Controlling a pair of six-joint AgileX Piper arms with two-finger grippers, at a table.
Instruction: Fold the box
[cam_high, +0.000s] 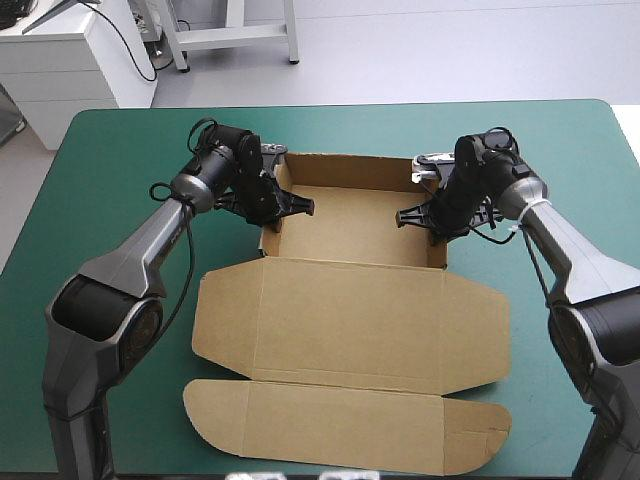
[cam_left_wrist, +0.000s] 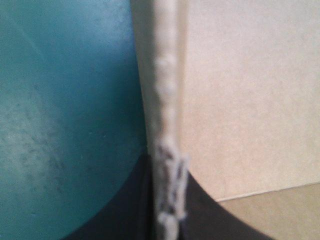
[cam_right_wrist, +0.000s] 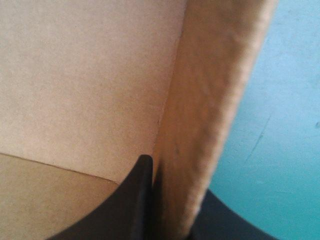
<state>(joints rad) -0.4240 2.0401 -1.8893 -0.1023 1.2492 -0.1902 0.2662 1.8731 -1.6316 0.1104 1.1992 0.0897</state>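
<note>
The brown box (cam_high: 350, 300) lies mid-table as an open tray with raised walls at the far side and its lid flat toward the near edge. My left gripper (cam_high: 290, 206) clamps the tray's left wall; in the left wrist view that wall's edge (cam_left_wrist: 167, 125) stands between the black fingers (cam_left_wrist: 125, 210), one inside, one outside. My right gripper (cam_high: 420, 215) pinches the tray's right wall the same way; the right wrist view shows the wall (cam_right_wrist: 210, 115) between the black fingers (cam_right_wrist: 135, 200).
The teal-green cover (cam_high: 120, 200) shows on both sides of the box. The lid's rounded front flap (cam_high: 340, 425) reaches close to the table's near edge. A white cabinet (cam_high: 70, 60) stands beyond the far left corner.
</note>
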